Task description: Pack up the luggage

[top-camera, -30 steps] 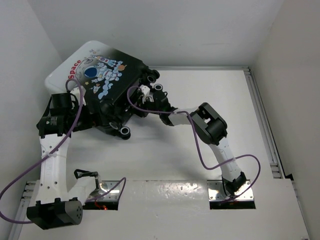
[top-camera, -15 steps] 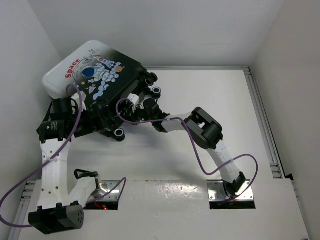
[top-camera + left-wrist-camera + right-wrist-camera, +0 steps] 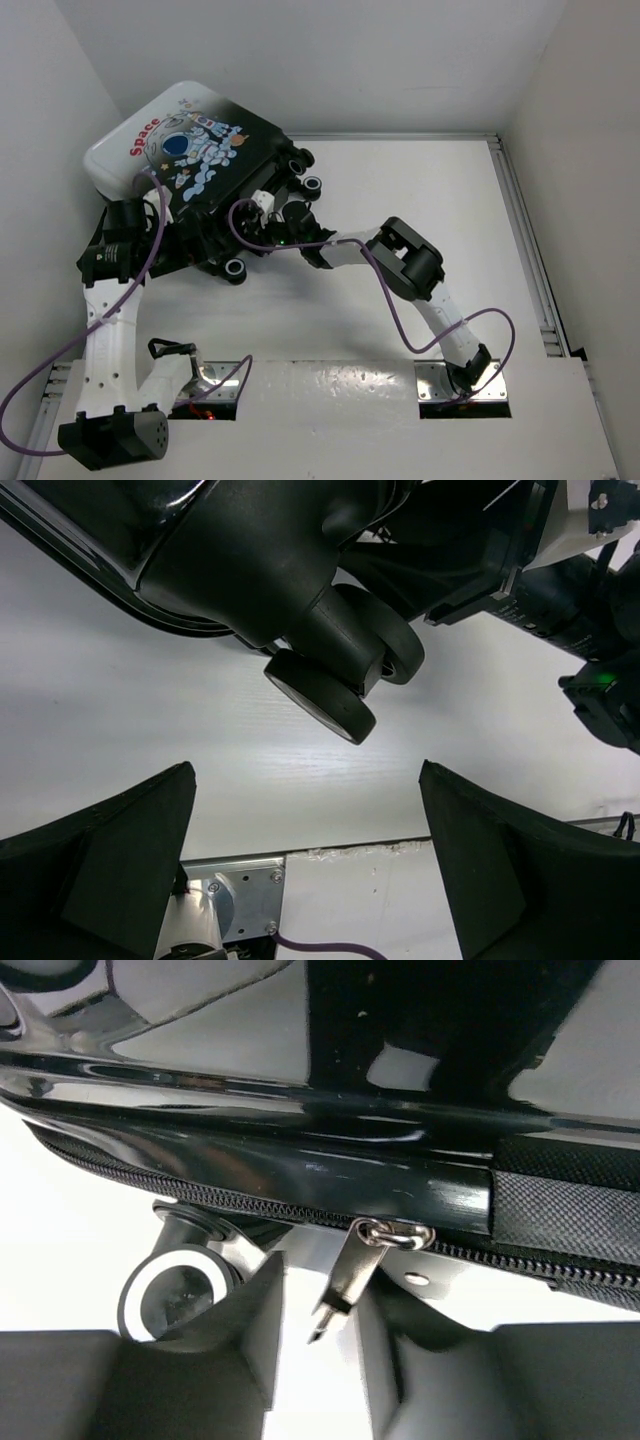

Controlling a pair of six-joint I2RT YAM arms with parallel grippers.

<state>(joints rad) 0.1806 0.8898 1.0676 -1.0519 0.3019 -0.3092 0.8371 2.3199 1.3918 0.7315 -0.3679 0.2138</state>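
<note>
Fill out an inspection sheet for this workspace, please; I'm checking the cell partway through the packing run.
Surface: white tabletop, no spills seen.
Job's things: small white-to-black hard-shell suitcase with astronaut print, in the far-left corner, printed side up, black casters toward the arms; its metal zipper pull hangs loose.
Clutter: nothing seen.
Grippers: left gripper wide open, facing a caster, holding nothing; right gripper open, fingers either side of the zipper pull, apparently not pinching it.
Cables: purple cables loop loosely along both arms.
Surroundings: white walls on three sides; metal rail along the table's right edge.
</note>
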